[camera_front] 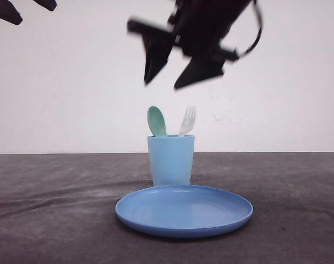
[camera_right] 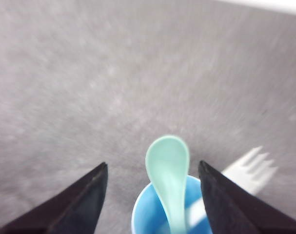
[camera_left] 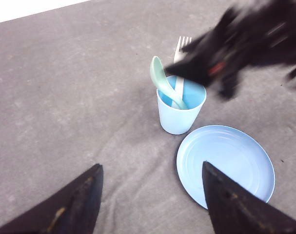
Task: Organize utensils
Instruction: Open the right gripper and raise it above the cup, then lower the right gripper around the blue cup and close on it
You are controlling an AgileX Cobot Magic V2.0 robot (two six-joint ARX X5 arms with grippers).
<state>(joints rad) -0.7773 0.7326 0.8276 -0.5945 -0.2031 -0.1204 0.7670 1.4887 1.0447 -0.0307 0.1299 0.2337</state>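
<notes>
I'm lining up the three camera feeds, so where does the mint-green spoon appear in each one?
Front view: the mint-green spoon stands in the light blue cup, bowl up, left of the white fork.
Left wrist view: spoon leans out of the cup, beside the blue plate.
Right wrist view: spoon rises between the open right gripper fingers.
Shared landmark: the cup.

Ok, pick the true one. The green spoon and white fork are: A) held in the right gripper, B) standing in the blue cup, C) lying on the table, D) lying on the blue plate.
B: spoon and fork stand in the cup, heads above its rim.
</notes>
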